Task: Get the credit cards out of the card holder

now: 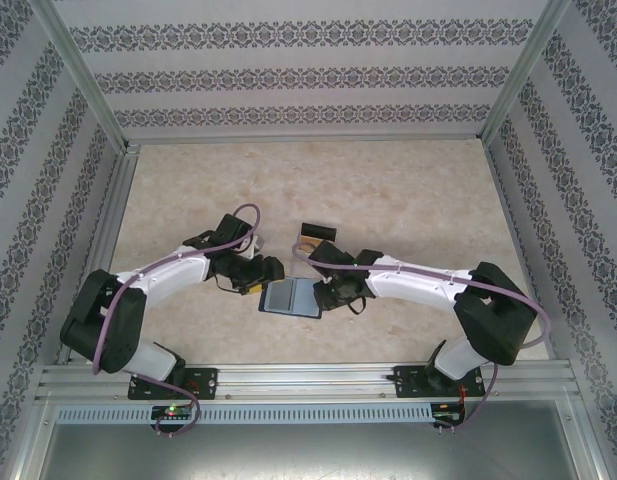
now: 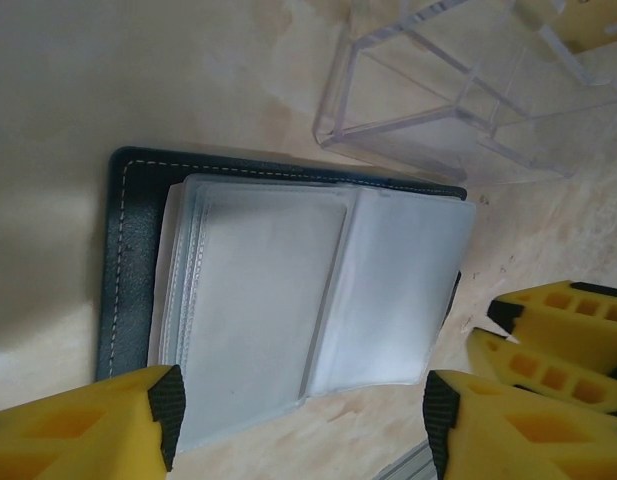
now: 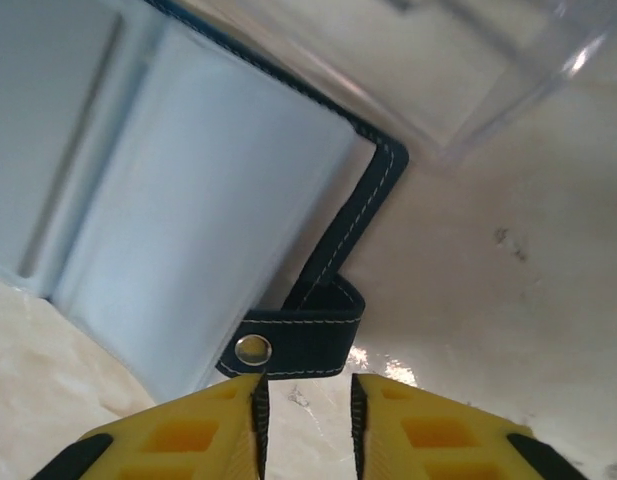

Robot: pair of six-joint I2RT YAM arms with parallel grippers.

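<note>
Between the two grippers the holder [image 1: 290,298] lay open and flat on the table [image 1: 388,190], dark blue cover down and clear sleeves [image 2: 288,300] facing up. At one side of the holder the left gripper [image 2: 303,405] had its fingers spread wide, one near each end of the sleeves' edge, with nothing pinched. At the opposite side the right gripper [image 3: 306,425] stood just beside the holder's snap tab [image 3: 293,345], its fingers only a little apart and nothing between them. Just beyond the holder stood a clear stand [image 2: 458,90].
</note>
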